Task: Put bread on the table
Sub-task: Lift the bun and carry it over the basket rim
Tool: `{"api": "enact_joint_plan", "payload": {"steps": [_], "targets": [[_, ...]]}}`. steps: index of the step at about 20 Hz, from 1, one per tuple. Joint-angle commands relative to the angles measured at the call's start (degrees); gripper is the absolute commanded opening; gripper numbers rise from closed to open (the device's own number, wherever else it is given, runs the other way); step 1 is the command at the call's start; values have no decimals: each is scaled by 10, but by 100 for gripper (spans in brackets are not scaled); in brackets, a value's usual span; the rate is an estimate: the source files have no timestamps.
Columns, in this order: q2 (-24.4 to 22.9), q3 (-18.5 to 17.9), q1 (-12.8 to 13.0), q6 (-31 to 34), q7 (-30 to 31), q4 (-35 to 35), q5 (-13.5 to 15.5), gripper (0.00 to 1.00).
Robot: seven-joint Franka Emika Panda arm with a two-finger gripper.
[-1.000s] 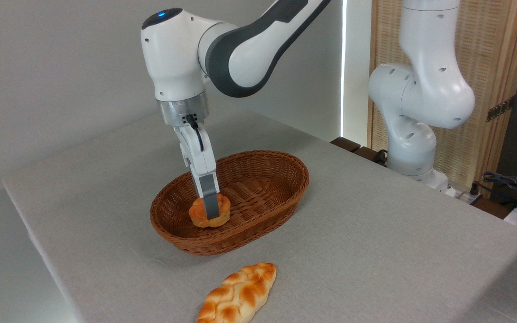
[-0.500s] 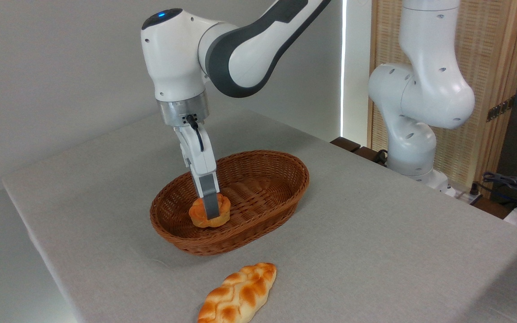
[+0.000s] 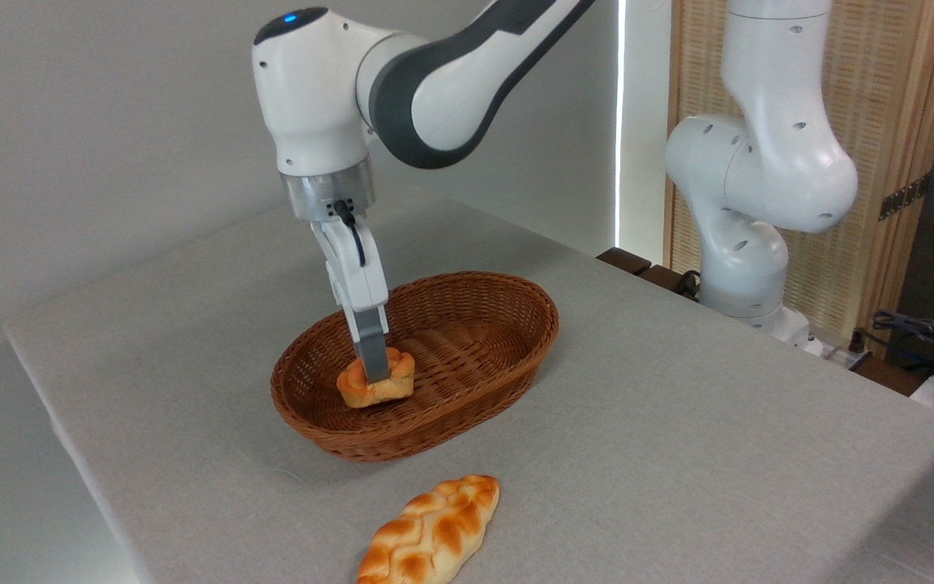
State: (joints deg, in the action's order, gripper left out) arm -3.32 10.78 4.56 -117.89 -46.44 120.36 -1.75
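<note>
reaching down from the upper left of the frame, the white arm (image 3: 329,97) drops its gripper (image 3: 373,375) straight into the wicker basket (image 3: 467,381) at centre frame. and it has a hold: the grey fingers (image 3: 370,353) are clamped on the bread (image 3: 376,384), the near finger pressed flat against the front of the bun, the far one hidden behind it. the bun looks squeezed and a touch tilted, its left edge sitting lower than its right. whether its underside touches the basket floor or hangs just clear cannot be told from this angle. either way, the bread sits inside the basket's rim, toward the lower-left end of the oval, near the front wall.

the basket rests on the table (image 3: 678,422), whose light grey cloth fills most of the frame from the left edge to the lower right. down at the bottom centre, well outside the basket, the braided loaf (image 3: 430,531) lies flat on the cloth, running diagonally from lower left to upper right, part of its lower end cut off by the frame edge.

over on the right, a second robot arm stands beyond the table's far edge, in front of a wooden slatted screen (image 3: 880,122). a tangle of cables (image 3: 921,332) sits at the right edge of the frame. a blue light (image 3: 289,18) glows on top of the wrist housing.
</note>
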Motion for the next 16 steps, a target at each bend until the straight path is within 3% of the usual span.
{"api": "enact_joint_plan", "payload": {"steps": [1,5,9,13,16], "targets": [[-1,-8,-2,104,2,-78,-4,0],[-2,-15,-3,179,-1,-122,-4,0],[-21,-85,-3,242,-46,-145,-18,0],[-28,-120,-14,276,-179,-138,-94,0],[-29,-147,-17,300,-264,-123,-137,9]]}}
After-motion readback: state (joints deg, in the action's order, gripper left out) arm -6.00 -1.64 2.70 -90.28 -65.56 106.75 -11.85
